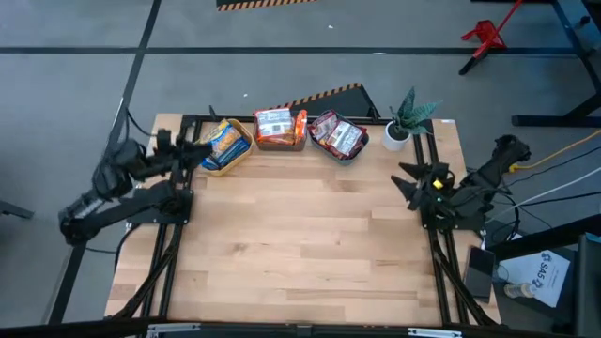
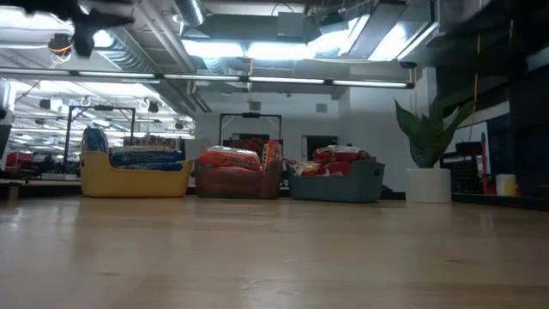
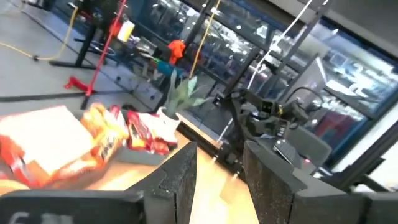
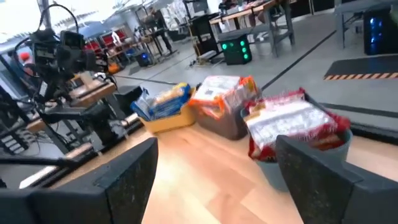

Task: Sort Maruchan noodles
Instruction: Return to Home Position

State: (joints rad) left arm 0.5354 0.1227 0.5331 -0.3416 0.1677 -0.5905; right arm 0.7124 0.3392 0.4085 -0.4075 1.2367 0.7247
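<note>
Nearby, potted plant (image 1: 408,117) beside grey-blue bin (image 2: 341,186) (red noodles (image 1: 338,137) inside)

Lower noodle packets (image 1: 276,127) hidden beneath the top ones in all three bins (image 2: 334,186), print too small to read from above, orange packets (image 3: 102,140) motion-blurred and cut off at the left wrist view's edge

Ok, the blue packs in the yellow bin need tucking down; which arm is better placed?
Left, probably: the left end effector is beside the yellow bin and its blue packs; the right end effector sits at the table's right edge.
</note>
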